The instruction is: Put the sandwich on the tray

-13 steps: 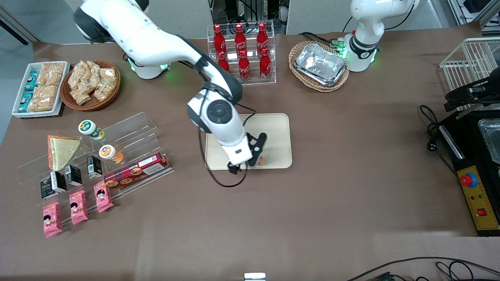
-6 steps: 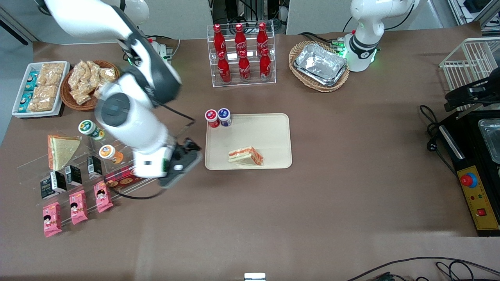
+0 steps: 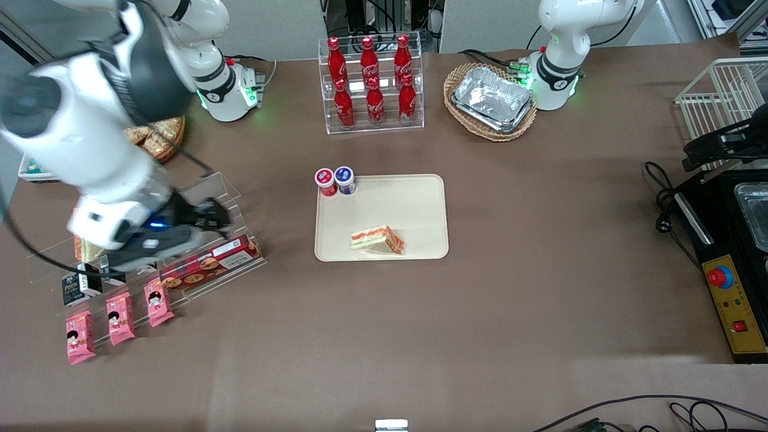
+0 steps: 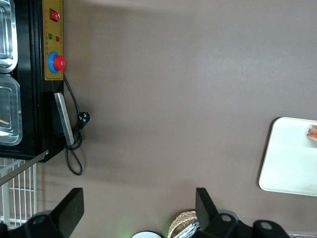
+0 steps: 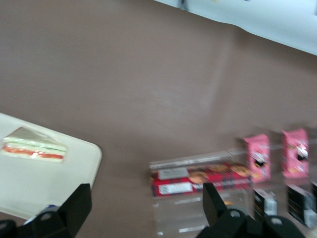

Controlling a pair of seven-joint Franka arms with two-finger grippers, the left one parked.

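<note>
Soft white bread makes the sandwich [image 3: 377, 239] light and squashy, so pinch its flat sides gently. It lies on the tray [image 3: 414, 207], near the rim closest to the camera. The gripper [image 3: 207, 217] hangs spread and empty above the clear snack rack [image 3: 198, 198], toward the working arm's end of the table [image 3: 540, 300].

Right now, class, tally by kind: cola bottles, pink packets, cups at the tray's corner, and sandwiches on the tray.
Cola bottles: 6
Pink packets: 3
Cups: 2
Sandwich on the tray: 1
Total: 12
The open pincer hangs empty over the clear rack.
</note>
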